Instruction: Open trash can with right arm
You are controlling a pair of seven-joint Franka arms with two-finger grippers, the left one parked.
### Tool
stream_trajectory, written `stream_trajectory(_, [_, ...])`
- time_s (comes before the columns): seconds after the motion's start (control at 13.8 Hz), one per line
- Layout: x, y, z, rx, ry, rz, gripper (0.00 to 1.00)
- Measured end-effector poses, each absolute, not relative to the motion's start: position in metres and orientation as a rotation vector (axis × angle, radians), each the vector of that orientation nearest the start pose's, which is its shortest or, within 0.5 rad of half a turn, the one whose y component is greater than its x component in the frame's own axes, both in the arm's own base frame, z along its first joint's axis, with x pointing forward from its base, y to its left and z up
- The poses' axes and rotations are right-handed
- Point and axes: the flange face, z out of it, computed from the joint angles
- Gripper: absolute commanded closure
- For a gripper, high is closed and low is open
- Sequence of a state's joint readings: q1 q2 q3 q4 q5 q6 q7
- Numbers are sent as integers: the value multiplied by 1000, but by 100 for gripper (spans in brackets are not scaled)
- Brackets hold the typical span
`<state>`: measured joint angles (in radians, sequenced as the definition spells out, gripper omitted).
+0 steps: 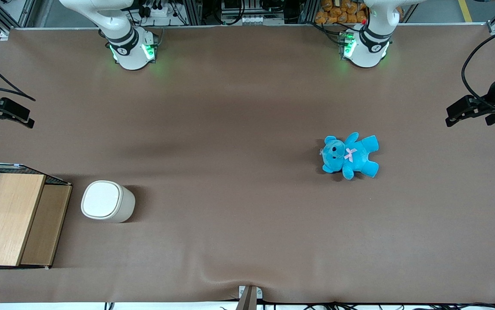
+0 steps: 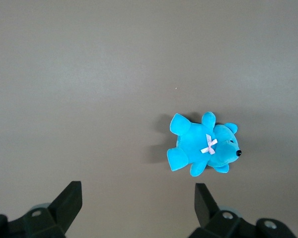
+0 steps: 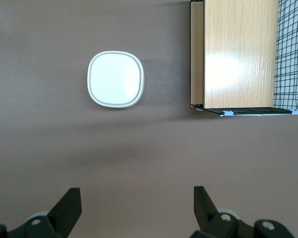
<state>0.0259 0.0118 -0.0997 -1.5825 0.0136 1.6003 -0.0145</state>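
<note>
High above the brown worktop (image 1: 238, 107), the right arm's claw (image 3: 134, 210) hangs with its fingers spread wide and nothing between them, looking straight down on the trash can (image 3: 115, 79). That cream bin stands upright toward the working arm's end of the worktop, just beside the wooden-topped mesh box (image 1: 12, 217), its flat pale lid (image 1: 100, 199) fully closed. A blue teddy (image 1: 350, 155) lies well apart, toward the parked arm's end. The risk ahead, as a judgement: the bin looks light (and nothing braces it), so an off-centre press could tip or slide it rather than open the lid.
</note>
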Motion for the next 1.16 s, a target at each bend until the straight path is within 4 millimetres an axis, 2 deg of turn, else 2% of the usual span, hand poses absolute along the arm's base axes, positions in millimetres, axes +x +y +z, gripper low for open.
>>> stream_trajectory(0.44, [559,-40,611,-3128,96,13,0])
stream_trajectory(1.16, [583,-39,566,-3132,93,100,0])
